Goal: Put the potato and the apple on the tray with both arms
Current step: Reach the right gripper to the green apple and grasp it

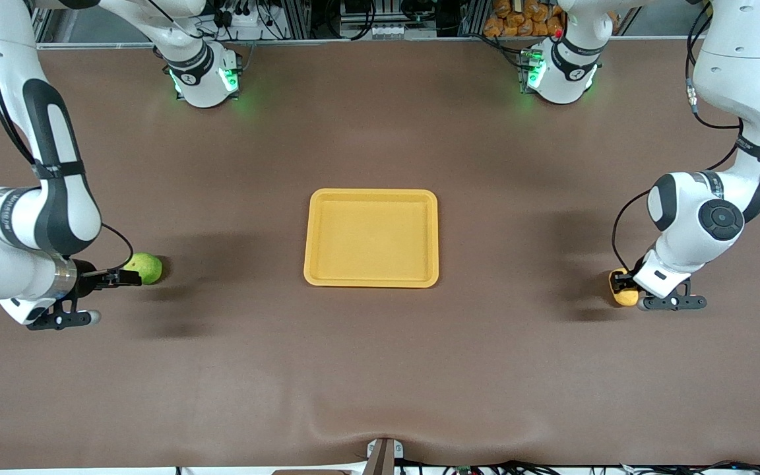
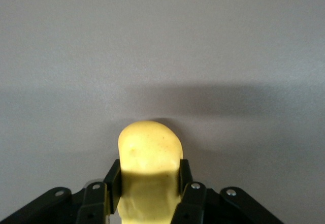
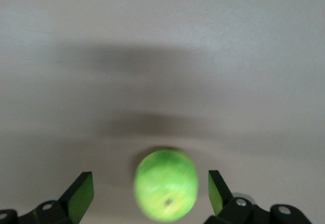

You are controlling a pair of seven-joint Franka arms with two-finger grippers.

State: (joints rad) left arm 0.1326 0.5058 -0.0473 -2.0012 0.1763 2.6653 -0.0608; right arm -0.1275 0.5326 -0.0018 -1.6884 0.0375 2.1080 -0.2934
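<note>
The yellow-orange tray [image 1: 371, 196] lies empty at the middle of the table. The potato [image 1: 623, 295] is at the left arm's end of the table, low at the table surface. My left gripper [image 1: 621, 282] is shut on it; in the left wrist view the potato [image 2: 150, 155] sits between both fingers [image 2: 112, 179] of my left gripper [image 2: 149, 172]. The green apple [image 1: 145, 268] rests on the table at the right arm's end. My right gripper [image 1: 130, 277] is open above it; in the right wrist view the apple [image 3: 165, 184] lies between the spread fingers [image 3: 81, 191], with a gap on each side.
The brown table [image 1: 380, 369] stretches bare around the tray. The two arm bases [image 1: 205, 72] glow green along the edge farthest from the front camera. Bags of orange goods [image 1: 518, 16] sit off the table by the left arm's base.
</note>
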